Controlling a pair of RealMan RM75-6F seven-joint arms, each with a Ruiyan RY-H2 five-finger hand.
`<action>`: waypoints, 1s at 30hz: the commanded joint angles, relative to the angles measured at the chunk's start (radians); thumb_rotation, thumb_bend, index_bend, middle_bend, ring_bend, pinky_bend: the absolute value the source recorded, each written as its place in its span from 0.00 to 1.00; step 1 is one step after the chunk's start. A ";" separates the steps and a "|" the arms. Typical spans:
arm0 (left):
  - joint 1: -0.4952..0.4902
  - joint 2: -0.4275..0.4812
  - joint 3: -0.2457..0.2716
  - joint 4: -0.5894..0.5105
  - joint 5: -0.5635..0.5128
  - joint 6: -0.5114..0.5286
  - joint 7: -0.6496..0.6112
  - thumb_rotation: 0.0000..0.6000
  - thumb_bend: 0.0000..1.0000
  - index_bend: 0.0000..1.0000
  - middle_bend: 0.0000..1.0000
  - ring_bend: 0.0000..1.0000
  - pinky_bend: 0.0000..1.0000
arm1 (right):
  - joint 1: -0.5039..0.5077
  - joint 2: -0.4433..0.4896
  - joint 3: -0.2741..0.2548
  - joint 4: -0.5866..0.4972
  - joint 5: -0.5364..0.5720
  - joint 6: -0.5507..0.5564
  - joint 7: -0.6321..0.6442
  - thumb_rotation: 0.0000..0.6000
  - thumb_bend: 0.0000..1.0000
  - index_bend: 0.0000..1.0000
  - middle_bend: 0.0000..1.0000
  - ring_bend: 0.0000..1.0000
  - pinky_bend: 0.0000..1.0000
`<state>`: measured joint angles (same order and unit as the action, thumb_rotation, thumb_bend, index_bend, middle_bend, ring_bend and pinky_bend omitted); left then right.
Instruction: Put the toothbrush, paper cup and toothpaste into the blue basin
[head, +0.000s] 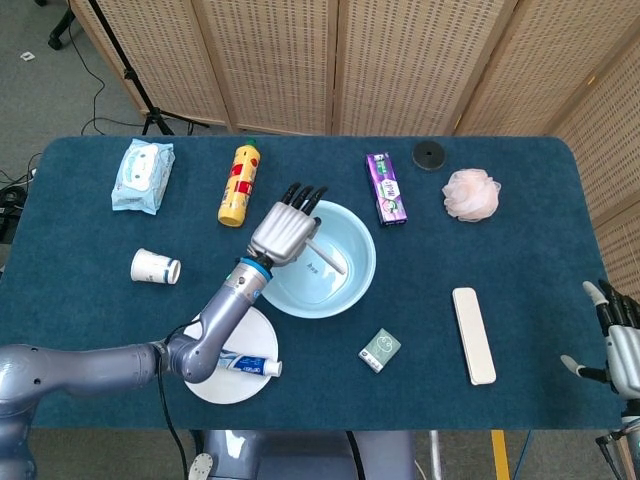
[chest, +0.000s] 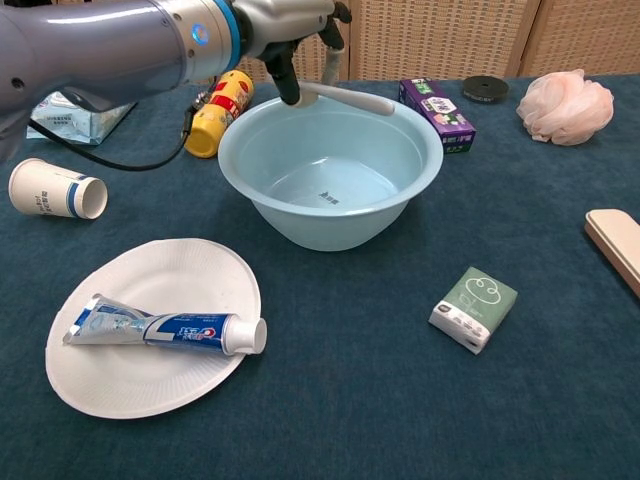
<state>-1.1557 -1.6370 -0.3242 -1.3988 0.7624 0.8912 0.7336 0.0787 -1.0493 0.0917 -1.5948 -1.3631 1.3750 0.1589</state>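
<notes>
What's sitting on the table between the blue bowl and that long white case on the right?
In the head view, the small green packet lies between the blue basin and the white case.
</notes>
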 joint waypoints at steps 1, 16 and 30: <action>-0.016 -0.020 0.015 0.025 -0.015 0.006 0.015 1.00 0.37 0.52 0.02 0.00 0.03 | -0.002 0.002 0.003 0.005 0.004 0.001 0.006 1.00 0.10 0.00 0.00 0.00 0.00; 0.070 0.108 0.077 -0.086 -0.036 0.051 -0.040 1.00 0.13 0.18 0.00 0.00 0.01 | -0.003 -0.005 -0.001 -0.012 -0.012 0.013 -0.039 1.00 0.10 0.00 0.00 0.00 0.00; 0.143 0.537 0.251 -0.381 -0.236 -0.051 0.039 1.00 0.14 0.18 0.00 0.00 0.01 | -0.009 -0.021 -0.010 -0.059 -0.031 0.047 -0.160 1.00 0.11 0.00 0.00 0.00 0.00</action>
<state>-1.0234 -1.1820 -0.1255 -1.7233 0.5589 0.8881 0.7525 0.0716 -1.0676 0.0847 -1.6473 -1.3890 1.4158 0.0071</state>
